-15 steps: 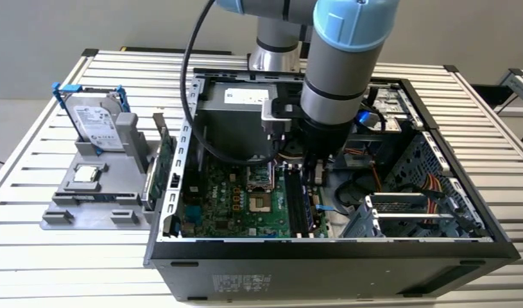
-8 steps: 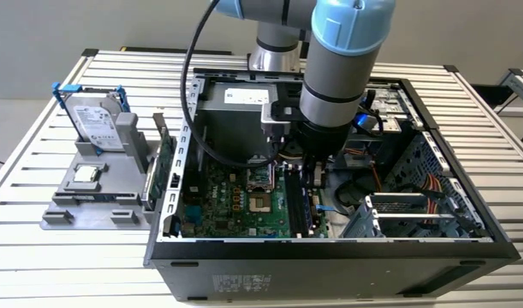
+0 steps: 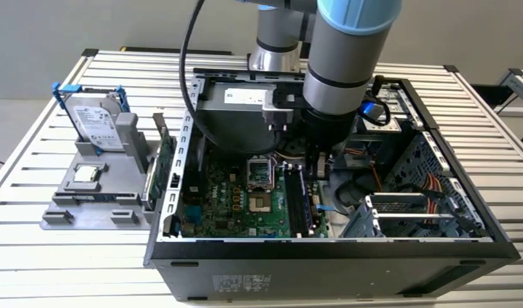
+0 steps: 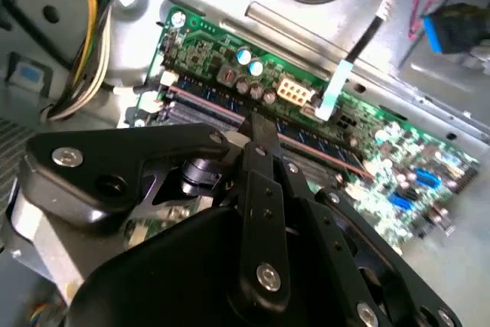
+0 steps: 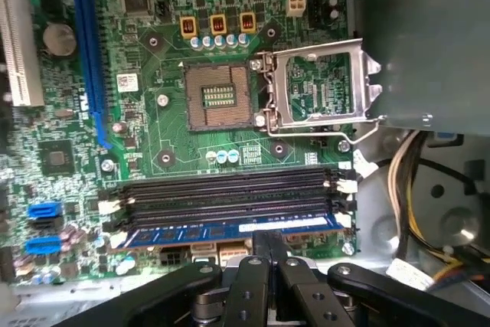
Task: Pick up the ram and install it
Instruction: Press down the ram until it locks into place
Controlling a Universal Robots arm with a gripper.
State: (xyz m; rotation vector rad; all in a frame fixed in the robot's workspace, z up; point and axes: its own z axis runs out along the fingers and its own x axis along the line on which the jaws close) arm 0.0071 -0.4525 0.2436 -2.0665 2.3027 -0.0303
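In the exterior view the arm reaches down into the open computer case on the slatted surface, its gripper over the memory slots. In the second wrist view the jaws look closed together above the slots. In the first wrist view the ram, a blue stick, sits in the slot nearest the gripper, its long axis parallel to the empty black slots.
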